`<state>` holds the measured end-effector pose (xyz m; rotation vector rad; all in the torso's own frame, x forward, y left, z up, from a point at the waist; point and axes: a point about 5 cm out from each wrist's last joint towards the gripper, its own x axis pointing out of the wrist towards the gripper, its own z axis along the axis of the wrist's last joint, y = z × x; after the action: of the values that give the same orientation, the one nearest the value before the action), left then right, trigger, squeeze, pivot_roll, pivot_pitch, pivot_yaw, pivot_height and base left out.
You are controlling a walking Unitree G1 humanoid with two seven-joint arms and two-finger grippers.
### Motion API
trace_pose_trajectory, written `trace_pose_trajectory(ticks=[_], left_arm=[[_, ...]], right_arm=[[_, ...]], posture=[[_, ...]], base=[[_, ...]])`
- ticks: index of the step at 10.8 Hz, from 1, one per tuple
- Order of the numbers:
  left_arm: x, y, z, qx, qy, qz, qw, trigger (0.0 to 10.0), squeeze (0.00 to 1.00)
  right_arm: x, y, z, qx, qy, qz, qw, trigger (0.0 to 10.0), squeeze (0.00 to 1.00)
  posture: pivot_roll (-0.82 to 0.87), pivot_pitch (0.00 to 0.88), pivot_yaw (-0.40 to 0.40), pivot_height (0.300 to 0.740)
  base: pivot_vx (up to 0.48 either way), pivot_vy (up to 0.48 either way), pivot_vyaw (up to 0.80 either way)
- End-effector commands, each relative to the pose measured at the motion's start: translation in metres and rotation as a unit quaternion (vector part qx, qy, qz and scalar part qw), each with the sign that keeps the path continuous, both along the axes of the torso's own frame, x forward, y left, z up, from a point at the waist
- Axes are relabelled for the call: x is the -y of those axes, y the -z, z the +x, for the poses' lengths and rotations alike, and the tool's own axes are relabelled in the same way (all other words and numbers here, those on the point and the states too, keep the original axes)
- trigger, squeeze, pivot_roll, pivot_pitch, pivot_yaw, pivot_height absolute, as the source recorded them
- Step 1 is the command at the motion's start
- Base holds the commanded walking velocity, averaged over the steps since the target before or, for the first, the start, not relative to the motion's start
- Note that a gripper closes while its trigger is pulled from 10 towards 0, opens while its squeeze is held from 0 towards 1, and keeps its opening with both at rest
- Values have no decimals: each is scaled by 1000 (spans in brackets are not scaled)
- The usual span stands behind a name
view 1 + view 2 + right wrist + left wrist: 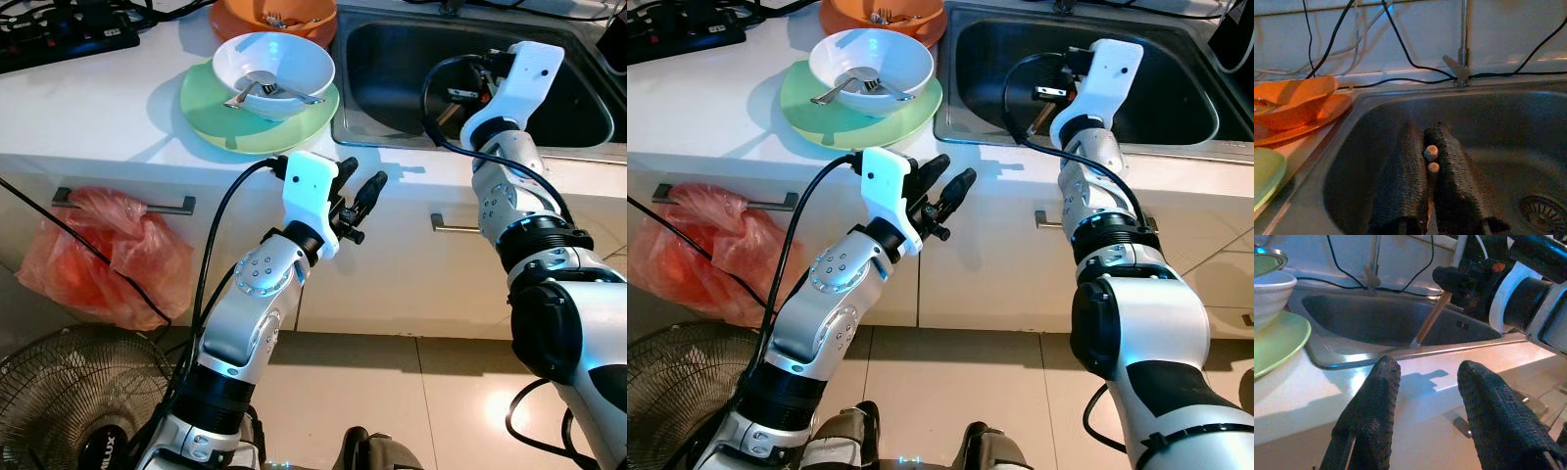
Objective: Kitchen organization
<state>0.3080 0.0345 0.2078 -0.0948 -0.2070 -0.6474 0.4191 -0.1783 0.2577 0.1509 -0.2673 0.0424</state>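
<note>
My right gripper (1427, 133) is held above the steel sink (392, 73), shut on a pair of wooden chopsticks (1430, 157) whose round ends show between its fingers. In the left wrist view the chopsticks (1430, 320) slant down toward the sink floor. My left gripper (364, 173) stands open with nothing in it, in front of the counter edge, just below the green plate (211, 116). A white bowl (279, 59) holding a spoon and fork (257, 91) sits on that plate. Behind it is an orange bowl (274, 15) on an orange plate.
A red plastic bag (108, 255) hangs from the left cabinet handle. A floor fan (69, 401) stands at the lower left. A black power strip (59, 34) lies on the counter's far left. The faucet (1463, 39) rises behind the sink, and the drain (1545, 210) is in its floor.
</note>
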Motion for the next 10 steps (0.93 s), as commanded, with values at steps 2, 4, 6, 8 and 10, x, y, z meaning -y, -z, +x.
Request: trace_pose_trajectory(ticks=[2,4,6,8,10], left_arm=[[3,-1,-4,3,1,-2,1000,10000,0],[3,-1,-4,2,-1,-3,1000,10000,0],[3,-1,-4,2,-2,-3,1000,10000,0],[3,0,-4,2,-2,-2,1000,10000,0],[2,0,-3,3,-4,-1,1000,10000,0]], right_arm=[[-1,6,0,-13,0,-3,1000,10000,1000],[-2,6,1,-15,-2,-6,1000,10000,0],[-2,8,0,-19,-3,-7,1000,10000,0],[-3,7,0,-17,-4,-4,1000,10000,0],[-2,-1,0,9,-3,-8,1000,10000,0]], posture=[[240,204,-105,740],[239,205,-106,740],[241,202,-107,740],[241,195,-107,740],[235,189,-106,740]], base=[[0,0,0],[0,0,0],[0,0,0],[0,0,0],[0,0,0]])
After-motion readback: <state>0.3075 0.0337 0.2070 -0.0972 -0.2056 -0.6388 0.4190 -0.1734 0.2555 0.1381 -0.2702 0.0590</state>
